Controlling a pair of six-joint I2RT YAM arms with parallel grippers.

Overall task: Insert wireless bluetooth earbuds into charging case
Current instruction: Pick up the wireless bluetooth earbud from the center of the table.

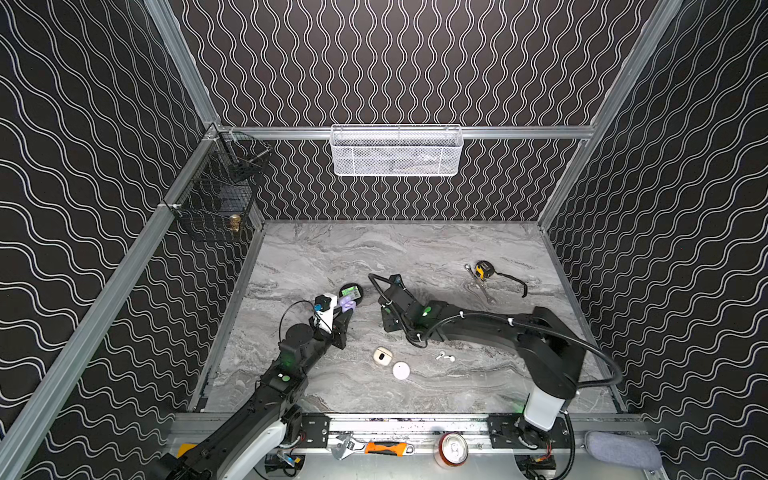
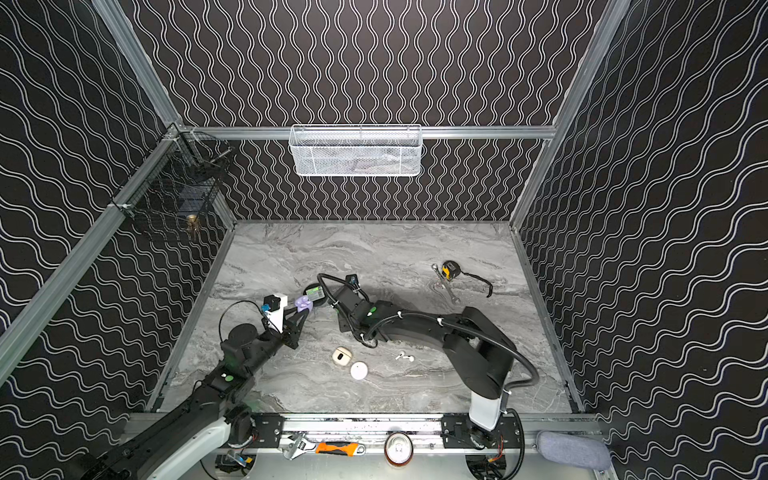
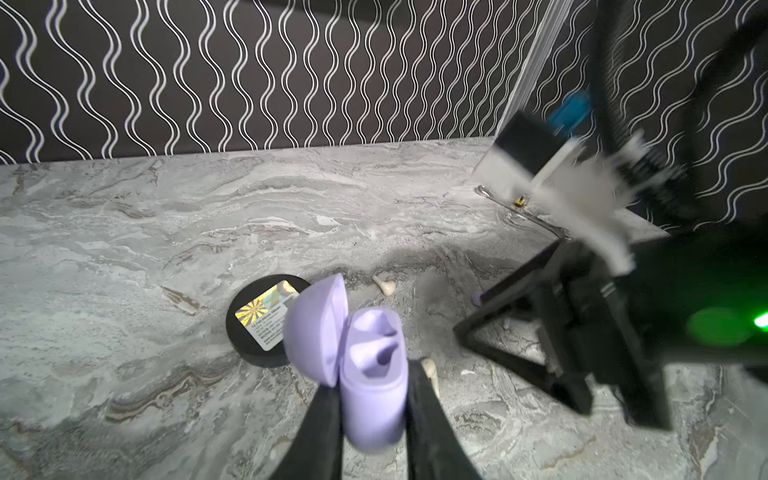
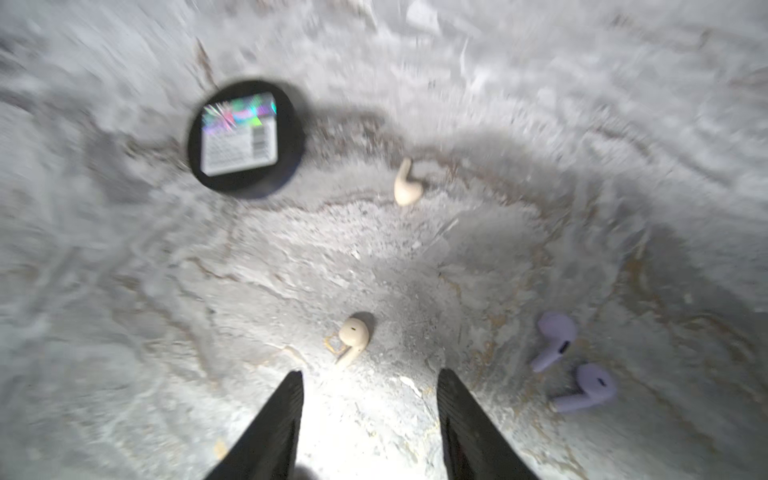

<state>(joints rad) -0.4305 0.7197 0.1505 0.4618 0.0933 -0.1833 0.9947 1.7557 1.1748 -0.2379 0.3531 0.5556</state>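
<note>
My left gripper (image 3: 374, 380) is shut on a lilac charging case (image 3: 374, 374), held off the table with its lid (image 3: 316, 328) open and both wells empty. In both top views the case (image 1: 347, 304) (image 2: 303, 303) shows at the left arm's tip. My right gripper (image 4: 372, 374) points down at the table, open, with nothing between its fingers. One cream earbud (image 4: 353, 336) lies just beyond its tips and another (image 4: 407, 185) farther off. Two lilac earbuds (image 4: 555, 338) (image 4: 590, 388) lie to one side. A cream case (image 1: 381, 356), a round white case (image 1: 401, 370) and white earbuds (image 1: 444, 356) lie nearer the front.
A black disc with a shiny label (image 1: 351, 292) (image 4: 245, 139) lies beside the lilac case. A yellow tape measure (image 1: 484, 269) and a wrench (image 1: 485, 293) lie at the back right. A white mesh basket (image 1: 395, 151) hangs on the back wall. A can (image 1: 452, 449) stands on the front rail.
</note>
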